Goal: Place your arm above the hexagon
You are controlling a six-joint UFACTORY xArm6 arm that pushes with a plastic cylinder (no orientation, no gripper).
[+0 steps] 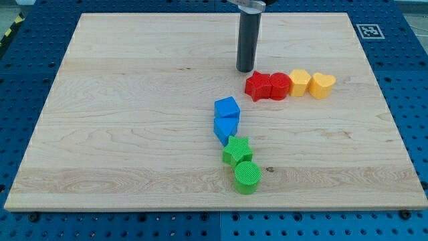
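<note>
- Target = yellow hexagon [300, 82]: small, smooth top, flat sides. It sits to the view's right of my tip [245, 70] and slightly lower, well apart from it.
- Row by the tip, going toward the view's right: red star [257, 86], red cylinder [280, 86], yellow hexagon, yellow heart [323, 86]. Each touches the next.
- Tip is just above the red star's upper left, v. close to it; can't tell if they touch.
- No jaws on this rig, just a plain dark rod. It holds nothing.
- Wooden board [134, 100] carries all the blks.
- Below the tip, twd the view's bottom: blue cube [227, 107] against a 2nd blue block [225, 127], shape unclear.
- Further down: green star [237, 150], then green cylinder [247, 177], touching each other.
</note>
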